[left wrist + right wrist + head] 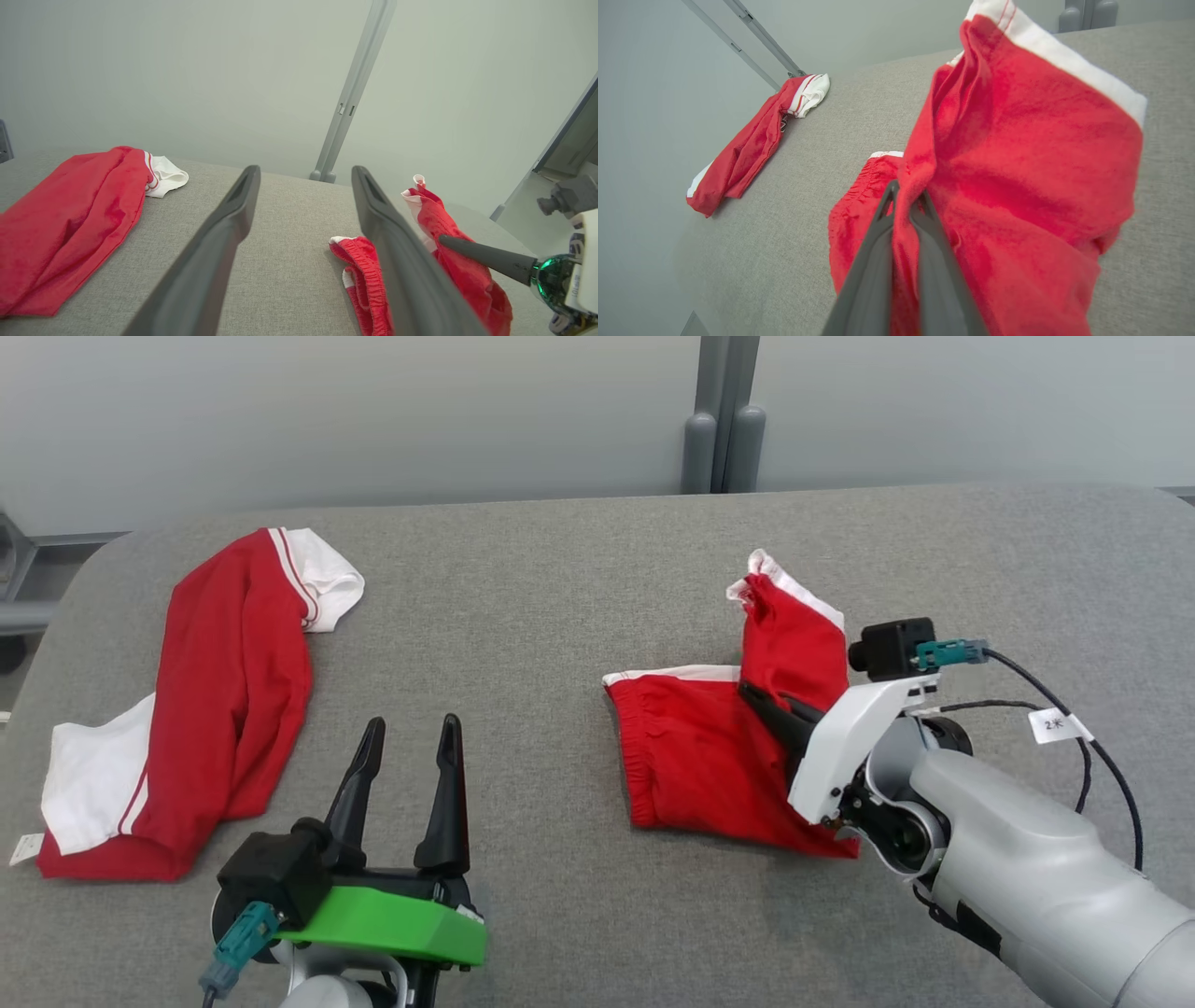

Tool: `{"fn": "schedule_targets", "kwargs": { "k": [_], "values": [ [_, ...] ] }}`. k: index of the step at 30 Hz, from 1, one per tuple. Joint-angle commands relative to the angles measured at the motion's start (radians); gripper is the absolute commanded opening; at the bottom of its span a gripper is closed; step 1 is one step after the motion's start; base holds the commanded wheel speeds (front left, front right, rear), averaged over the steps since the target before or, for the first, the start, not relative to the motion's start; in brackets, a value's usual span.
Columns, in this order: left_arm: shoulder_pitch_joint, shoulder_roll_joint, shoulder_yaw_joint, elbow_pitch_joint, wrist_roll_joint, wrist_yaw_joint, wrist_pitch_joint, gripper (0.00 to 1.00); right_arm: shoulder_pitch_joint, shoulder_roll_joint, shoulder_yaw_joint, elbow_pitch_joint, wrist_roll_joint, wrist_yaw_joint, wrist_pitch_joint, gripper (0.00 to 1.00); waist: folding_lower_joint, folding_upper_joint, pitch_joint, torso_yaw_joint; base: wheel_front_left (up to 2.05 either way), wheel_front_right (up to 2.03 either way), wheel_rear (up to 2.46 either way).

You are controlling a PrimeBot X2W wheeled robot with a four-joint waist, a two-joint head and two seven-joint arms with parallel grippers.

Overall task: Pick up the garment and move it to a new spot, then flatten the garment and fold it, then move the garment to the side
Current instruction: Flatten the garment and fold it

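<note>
Grey fabric table (pixel 579 569) before a pale wall (pixel 373 411).

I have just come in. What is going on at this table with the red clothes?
The right gripper is shut on a fold of the red shorts; one leg is raised and the waistband end lies on the grey table. The left gripper is open and empty, between the two garments. A second red and white garment lies crumpled at the robot's left.
</note>
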Motion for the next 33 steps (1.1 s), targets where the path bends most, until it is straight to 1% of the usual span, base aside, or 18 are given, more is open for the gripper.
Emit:
{"fn": "schedule_targets", "kwargs": {
  "k": [1, 9, 17, 21, 22, 23, 24, 30, 33],
  "values": [
    [0.013, 0.002, 0.004, -0.001, -0.001, 0.003, -0.007, 1.00, 0.003, 0.005, 0.005, -0.005, -0.011, 0.000, 0.009, 0.00, 0.0000, 0.0000, -0.003, 0.010, 0.00, 0.00, 0.00],
    [0.015, 0.001, 0.002, -0.004, -0.002, 0.004, -0.008, 1.00, 0.025, 0.062, 0.035, 0.005, -0.065, 0.000, 0.059, 0.00, 0.0000, 0.0000, -0.006, 0.054, 0.00, 0.00, 0.00],
    [0.011, -0.001, -0.003, -0.002, -0.003, 0.003, -0.008, 1.00, 0.027, 0.116, 0.046, 0.072, -0.113, 0.000, 0.093, 0.00, 0.0000, 0.0000, -0.001, 0.084, 0.00, 0.00, 0.00],
    [0.010, -0.001, 0.002, -0.004, -0.003, 0.007, -0.009, 1.00, 0.017, 0.131, 0.052, 0.096, -0.142, 0.000, 0.095, 0.00, 0.0000, 0.0000, 0.005, 0.085, 0.00, 0.00, 0.00],
    [0.010, -0.001, 0.003, -0.005, -0.003, 0.007, -0.009, 1.00, 0.017, 0.136, 0.051, 0.100, -0.147, 0.000, 0.093, 0.26, 0.0000, 0.0000, 0.006, 0.085, 0.00, 0.00, 0.00],
    [0.011, -0.001, 0.004, -0.005, -0.002, 0.008, -0.009, 1.00, 0.017, 0.141, 0.048, 0.102, -0.150, 0.000, 0.091, 0.49, 0.0000, 0.0000, 0.006, 0.084, 0.00, 0.00, 0.00],
    [0.012, -0.002, 0.004, -0.004, -0.002, 0.008, -0.009, 1.00, 0.016, 0.145, 0.046, 0.102, -0.155, 0.000, 0.088, 1.00, 0.0000, 0.0000, 0.007, 0.083, 0.00, 0.00, 0.00],
    [0.014, -0.002, 0.003, -0.003, -0.002, 0.008, -0.009, 1.00, 0.015, 0.145, 0.040, 0.075, -0.176, 0.000, 0.067, 1.00, 0.0000, 0.0000, 0.005, 0.068, 0.00, 0.00, 0.00],
    [0.015, -0.004, -0.004, -0.002, -0.001, 0.006, -0.009, 1.00, 0.025, 0.129, 0.033, 0.041, -0.183, 0.000, 0.055, 1.00, 0.0000, 0.0000, 0.000, 0.056, 0.00, 0.00, 0.00]
  ]
}}
